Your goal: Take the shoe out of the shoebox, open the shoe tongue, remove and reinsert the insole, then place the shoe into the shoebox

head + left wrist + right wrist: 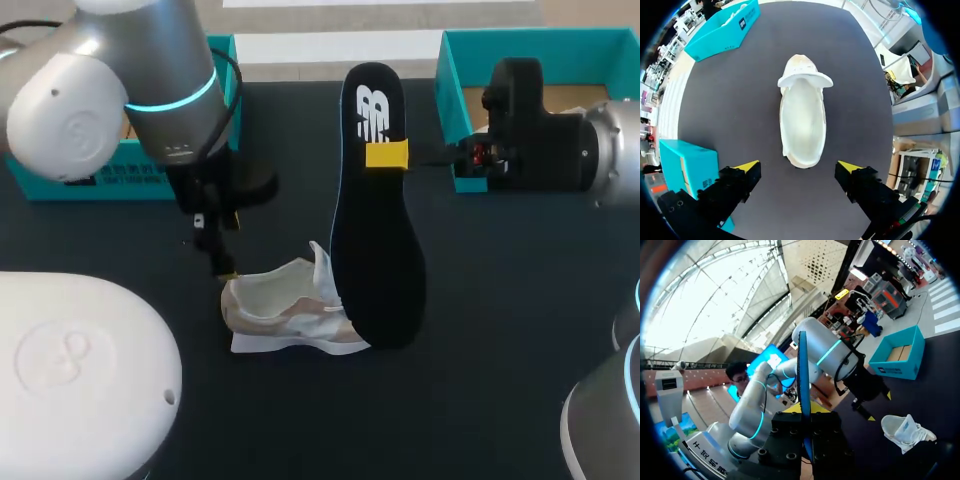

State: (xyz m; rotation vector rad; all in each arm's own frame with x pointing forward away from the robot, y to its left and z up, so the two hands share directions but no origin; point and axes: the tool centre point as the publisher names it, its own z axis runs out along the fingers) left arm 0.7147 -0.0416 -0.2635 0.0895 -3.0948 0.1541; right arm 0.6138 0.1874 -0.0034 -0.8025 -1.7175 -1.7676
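Head view: cream fabric sneaker (285,310) sits on the dark bench (500,330), well clear of the teal cardboard shoebox (540,50) at the far right. Right fingers (386,155) clamp a black foam insole (375,250), held upright with its lower end in the air.

Left wrist view: left fingers (746,166) spread wide. The sneaker's (802,117) near end lies between them, untouched.

Right wrist view: insole (803,370) edge-on in the grip.

Black table (500,340) carries a white shoe (285,305) near mid-surface (sole down, tongue raised), a left teal box (40,185) and a right teal box (452,100) along the far edge.
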